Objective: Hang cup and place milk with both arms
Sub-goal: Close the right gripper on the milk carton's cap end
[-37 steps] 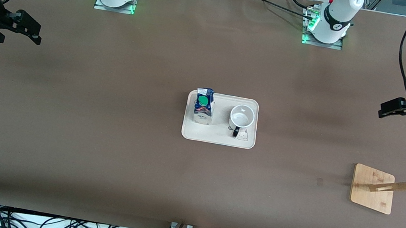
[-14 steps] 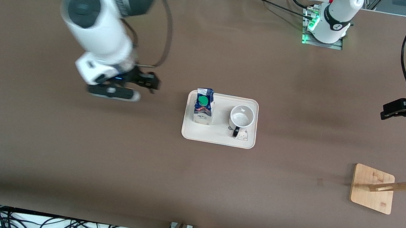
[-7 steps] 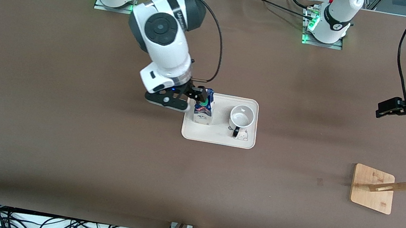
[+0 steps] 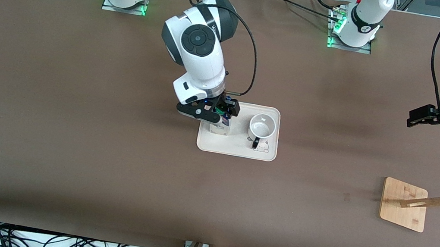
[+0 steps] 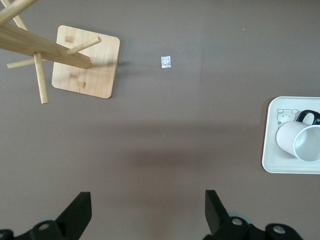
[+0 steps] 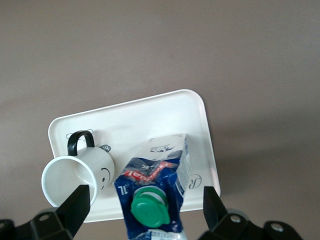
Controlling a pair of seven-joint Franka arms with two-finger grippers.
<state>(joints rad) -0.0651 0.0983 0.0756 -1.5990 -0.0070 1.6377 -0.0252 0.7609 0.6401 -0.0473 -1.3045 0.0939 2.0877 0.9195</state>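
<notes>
Right pincer (image 6: 142, 212) hangs spread wide around the milk (image 6: 157, 192), which stands on the tray (image 4: 238, 148) beside the cup (image 4: 262, 128); left pincer (image 5: 145, 212) waits agape over bare worktop (image 4: 67, 153) near the wooden rack (image 4: 430, 203)

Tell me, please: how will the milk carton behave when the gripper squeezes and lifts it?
The milk carton is thin-walled, so its sides may dent under the right gripper, open around it. Tall and narrow on the tray, it could tip if nudged. It probably feels light.
</notes>
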